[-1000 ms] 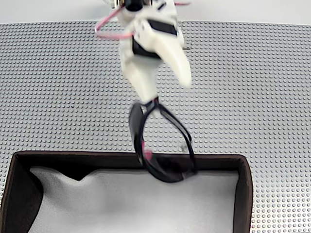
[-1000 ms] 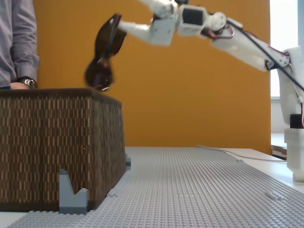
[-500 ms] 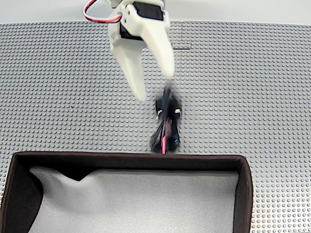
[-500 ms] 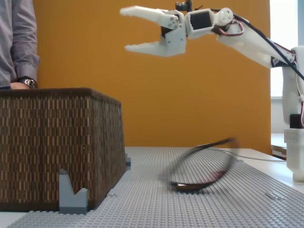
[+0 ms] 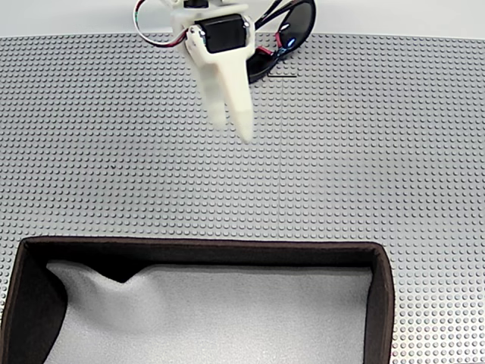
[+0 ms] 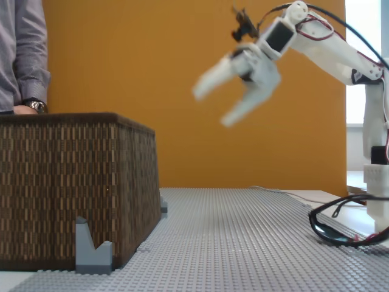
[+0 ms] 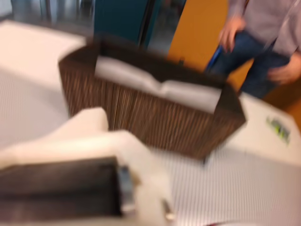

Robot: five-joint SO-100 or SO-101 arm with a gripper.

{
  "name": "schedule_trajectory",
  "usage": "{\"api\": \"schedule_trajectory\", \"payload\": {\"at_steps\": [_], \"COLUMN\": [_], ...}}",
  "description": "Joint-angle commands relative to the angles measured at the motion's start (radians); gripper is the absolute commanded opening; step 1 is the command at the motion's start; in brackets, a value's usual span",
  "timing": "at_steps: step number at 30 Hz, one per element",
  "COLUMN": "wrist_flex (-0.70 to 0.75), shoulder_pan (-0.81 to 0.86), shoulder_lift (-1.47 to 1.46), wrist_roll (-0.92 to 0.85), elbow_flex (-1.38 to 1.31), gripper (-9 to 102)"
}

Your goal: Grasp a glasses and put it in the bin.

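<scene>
The glasses (image 5: 282, 30), black-framed with dark lenses and pink accents, lie on the grey studded plate by the arm's base, at the top of a fixed view. In another fixed view the glasses (image 6: 345, 221) rest at the far right. My white gripper (image 5: 232, 130) hangs open and empty above the plate, apart from them. Seen from the side, the gripper (image 6: 211, 108) is blurred and high in the air, right of the bin (image 6: 73, 182). The brown woven bin (image 5: 383, 303) has a white lining. In the wrist view a white finger (image 7: 89, 132) shows before the bin (image 7: 155, 117).
A person (image 6: 21, 55) stands behind the bin, and the person's arm and legs (image 7: 263, 42) show in the wrist view. Small grey blocks (image 6: 92, 249) brace the bin's corner. The grey studded plate (image 5: 379, 152) lies open between bin and arm base.
The gripper held the glasses at the bin's near rim, its fingers already open. The glasses dropped outside the bin and slid back to the arm's base. The gripper pulled back, away from the bin.
</scene>
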Motion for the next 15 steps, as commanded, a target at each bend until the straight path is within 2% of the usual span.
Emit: {"api": "schedule_trajectory", "payload": {"at_steps": [1, 8, 15], "wrist_flex": [0.227, 0.227, 0.224], "shoulder_pan": [-0.041, -0.101, -0.281], "shoulder_lift": [0.123, 0.5, 0.894], "wrist_roll": [0.147, 0.032, 0.048], "elbow_flex": [0.121, 0.523, 0.834], "gripper": [39, 38, 38]}}
